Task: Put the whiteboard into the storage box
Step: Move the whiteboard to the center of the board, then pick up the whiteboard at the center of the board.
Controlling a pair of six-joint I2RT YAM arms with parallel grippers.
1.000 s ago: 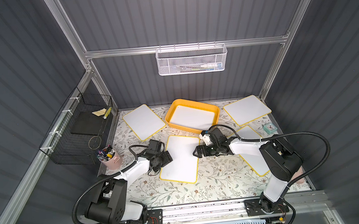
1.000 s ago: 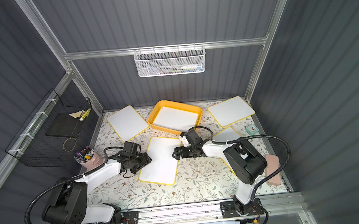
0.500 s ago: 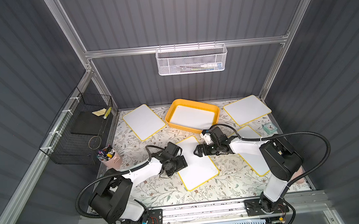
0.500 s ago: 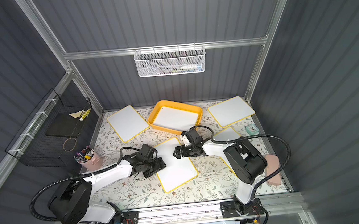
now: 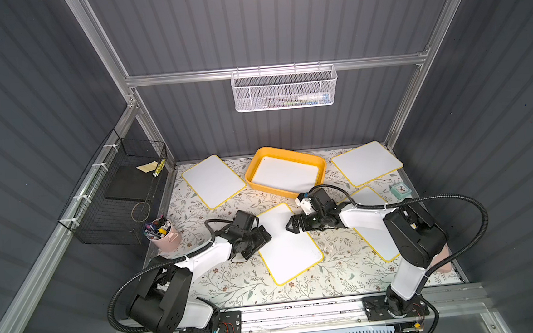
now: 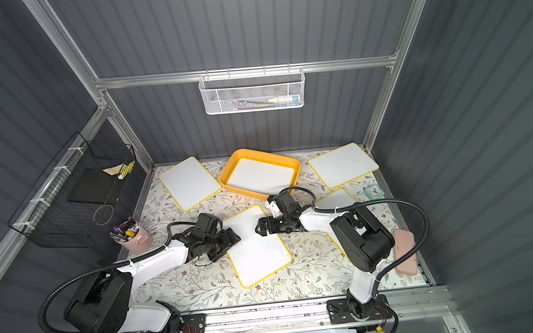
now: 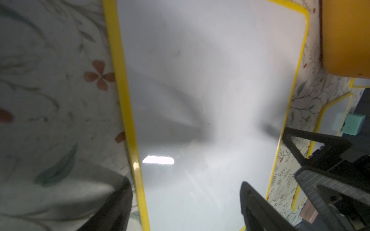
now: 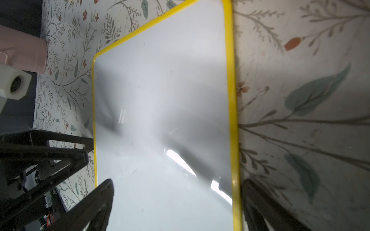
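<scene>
You see the yellow-framed white rectangular whiteboard (image 5: 289, 242) lying flat mid-table between the left gripper (image 5: 262, 236) and the right gripper (image 5: 291, 226), both spread wide and grasping nothing. Beyond it, the shallow yellow-orange plastic storage box (image 5: 268, 189) holds another white board (image 5: 287, 173).

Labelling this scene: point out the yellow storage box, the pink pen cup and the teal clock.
storage box (image 5: 268, 189), a top view, front wall
pen cup (image 5: 168, 241), a top view, pink side
clock (image 5: 400, 190), a top view, its face

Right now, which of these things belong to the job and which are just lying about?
Job: yellow-framed white board between the arms; shallow yellow-orange plastic storage box; left end effector; right end effector.
Lying about: pink pen cup; small teal clock; white mesh basket; black wire basket; flat pink case.
</scene>
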